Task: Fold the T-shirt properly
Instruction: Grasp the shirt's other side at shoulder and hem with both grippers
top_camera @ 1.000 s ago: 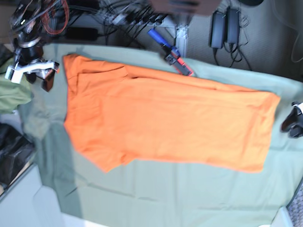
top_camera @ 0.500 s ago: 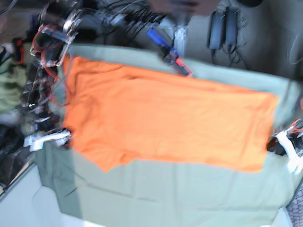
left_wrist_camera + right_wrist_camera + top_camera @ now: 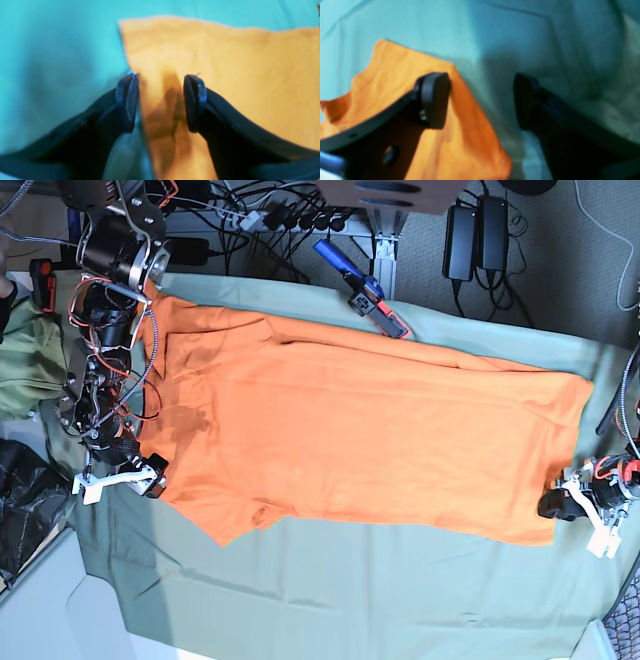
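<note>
T-shirt (image 3: 360, 435): orange, spread flat on green cloth (image 3: 330, 590) over surface | left gripper (image 3: 160, 100): jaws partly open, straddling shirt's corner edge, gripping nothing | right gripper (image 3: 482, 100): jaws wide apart at opposite-end edge, holding nothing

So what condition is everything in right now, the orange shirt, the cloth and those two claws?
Bright orange cotton T-shirt: spread flat, a sleeve sticking out, not yet folded across.
Sage-green table cloth: laid out under the shirt, lightly creased.
Left gripper: open, straddling the shirt's edge.
Right gripper: open, over the shirt's corner.
Bunched olive-green garment: crumpled aside.
</note>
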